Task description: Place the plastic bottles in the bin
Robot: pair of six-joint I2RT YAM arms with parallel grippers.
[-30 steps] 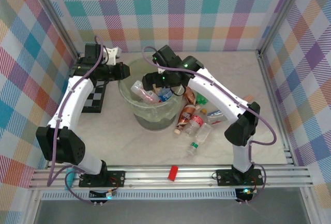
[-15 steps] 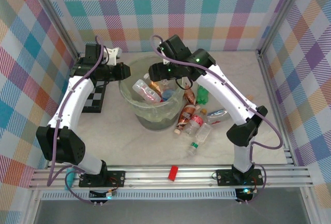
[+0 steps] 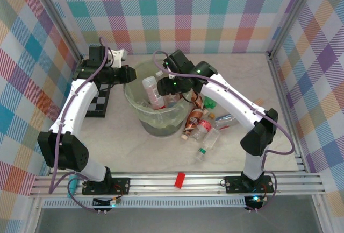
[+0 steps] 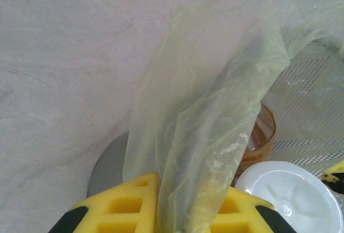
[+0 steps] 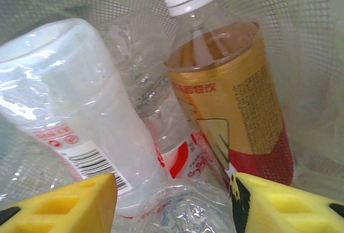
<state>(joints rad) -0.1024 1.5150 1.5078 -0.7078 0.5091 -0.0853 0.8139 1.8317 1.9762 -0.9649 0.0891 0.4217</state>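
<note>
from above, the large round translucent pale-green bin (image 3: 161, 126) stands mid-table on the pale table (image 3: 134, 152), with the flat black-and-white chessboard (image 3: 100, 105) just to its left. the left gripper (image 3: 130, 75) sits at the bin's left rim. the right gripper (image 3: 163, 85) hangs over the bin's mouth, above a clear bottle with a red label (image 3: 153, 92) lying inside. a loose heap of plastic bottles (image 3: 200, 125) lies on the table just right of the bin, a green bottle (image 3: 209, 103) among them. a small red block (image 3: 180, 179) rests near the front rail. in the left wrist view, the left gripper (image 4: 180, 211) is clamped on a fold of the thin pale-green plastic liner (image 4: 215, 98), its yellow fingers (image 4: 118, 209) on either side. a white bottle base (image 4: 290, 195) and a brown bottle (image 4: 262, 136) show by the bin's mesh. in the right wrist view, the right gripper (image 5: 174, 211) is spread wide and grips nothing, with a crumpled clear bottle end (image 5: 180, 217) between its fingers. beyond lie a clear bottle with a barcode label (image 5: 80, 114) and a brown tea bottle with a white cap (image 5: 231, 98), both inside the bin.
</note>
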